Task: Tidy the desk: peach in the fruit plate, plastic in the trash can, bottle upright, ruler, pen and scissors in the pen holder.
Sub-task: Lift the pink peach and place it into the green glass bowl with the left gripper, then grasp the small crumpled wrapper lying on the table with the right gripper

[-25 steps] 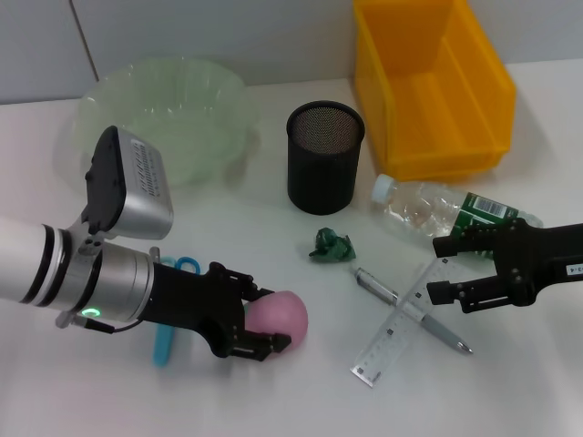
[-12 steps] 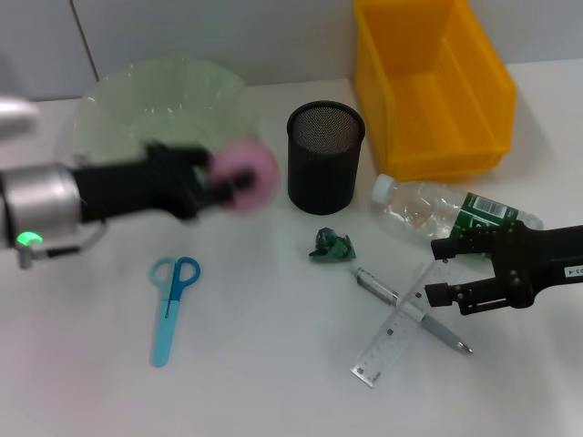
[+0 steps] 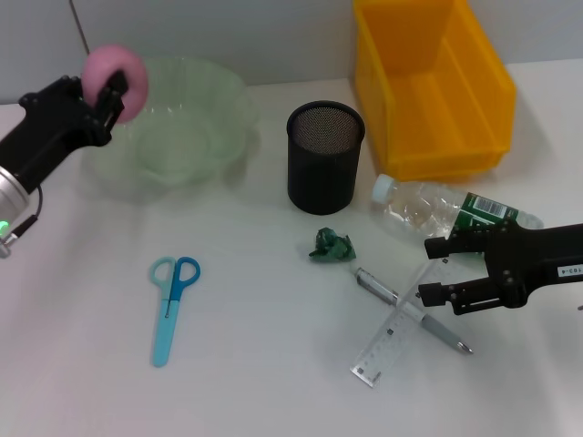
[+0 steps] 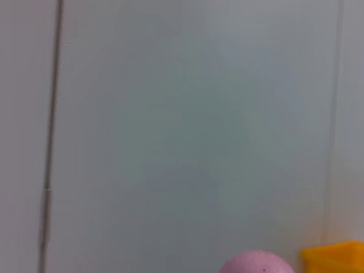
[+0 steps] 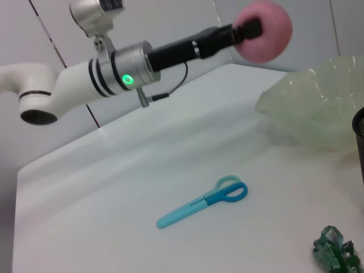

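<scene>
- The pink peach (image 3: 117,79) is held tight in the left gripper (image 3: 107,86), up in the air by the far left rim of the green fruit plate (image 3: 182,137).
- In the right wrist view, the peach (image 5: 263,30) is seen well above the plate (image 5: 318,108), not yet over its middle.
- Step in hand, as judged: the peach is to be put in the plate. It should be brought over the middle first, then lowered close to the bottom before the fingers are opened, so it is not dropped from high up & bounced out.
- The plate looks thin & light, so its rim should not be bumped.
- The right gripper (image 3: 435,270) is parked low near the lying bottle (image 3: 437,211), just over the clear ruler (image 3: 396,330) & pen (image 3: 410,309); its fingers are spread apart w/ nothing held.
- Not done yet: 1 crumpled green plastic bit (image 3: 331,246), blue scissors (image 3: 169,305), mesh pen holder (image 3: 325,157) w/ nothing seen in it, yellow bin (image 3: 428,82).
</scene>
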You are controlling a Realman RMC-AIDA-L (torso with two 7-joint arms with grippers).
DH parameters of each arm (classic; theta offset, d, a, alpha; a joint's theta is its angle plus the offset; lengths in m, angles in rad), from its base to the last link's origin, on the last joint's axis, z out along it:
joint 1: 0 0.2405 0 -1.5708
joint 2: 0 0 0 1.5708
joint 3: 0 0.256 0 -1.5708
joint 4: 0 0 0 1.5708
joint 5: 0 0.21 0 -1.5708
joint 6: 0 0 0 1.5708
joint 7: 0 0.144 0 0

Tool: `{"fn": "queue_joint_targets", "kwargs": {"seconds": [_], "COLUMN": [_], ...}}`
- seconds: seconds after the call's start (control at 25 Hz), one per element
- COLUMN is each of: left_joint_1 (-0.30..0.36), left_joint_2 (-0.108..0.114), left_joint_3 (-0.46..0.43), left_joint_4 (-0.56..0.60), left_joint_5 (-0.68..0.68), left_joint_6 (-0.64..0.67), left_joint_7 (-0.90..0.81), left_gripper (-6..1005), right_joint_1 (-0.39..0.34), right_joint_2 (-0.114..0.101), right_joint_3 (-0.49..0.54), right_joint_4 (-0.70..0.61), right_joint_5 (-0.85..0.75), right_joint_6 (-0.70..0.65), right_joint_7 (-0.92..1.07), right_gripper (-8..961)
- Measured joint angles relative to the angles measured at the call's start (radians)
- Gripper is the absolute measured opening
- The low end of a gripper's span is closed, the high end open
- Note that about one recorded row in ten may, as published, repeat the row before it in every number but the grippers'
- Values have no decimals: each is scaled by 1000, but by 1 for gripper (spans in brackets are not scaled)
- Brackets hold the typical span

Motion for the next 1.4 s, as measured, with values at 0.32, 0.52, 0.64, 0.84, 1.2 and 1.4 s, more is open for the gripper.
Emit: {"fn": "queue_joint_targets", "kwargs": {"seconds": [0.32,0.52,0.64,0.84,1.2,1.4], "left_joint_1": [-109,-126,-126,-128,-129,-129], "left_joint_2": [0,0,0,0,0,0], "left_joint_3": [-9,-9,-8,-8,-8,-8], "left_joint_4": [-190,-199,-198,-199,-201,-199], "left_joint_5": [-84,-88,-89,-89,-90,-90], "left_joint_6": [-56,-69,-71,-74,-74,-72], "left_joint_7": [305,308,301,298,298,297], "left_gripper": [279,243,223,396,706,718], "right_joint_1": [0,-2,-3,-2,0,0], "right_joint_2": [4,8,10,13,14,15], "right_joint_3": [-2,-2,-2,-2,-1,-2], "right_joint_4": [6,6,6,6,6,6], "right_joint_5": [0,-5,-12,-20,-20,-20], "right_joint_6": [0,0,0,1,2,1], "right_joint_7": [-6,-8,-9,-10,-10,-10], "right_gripper": [818,818,818,818,819,819]}}
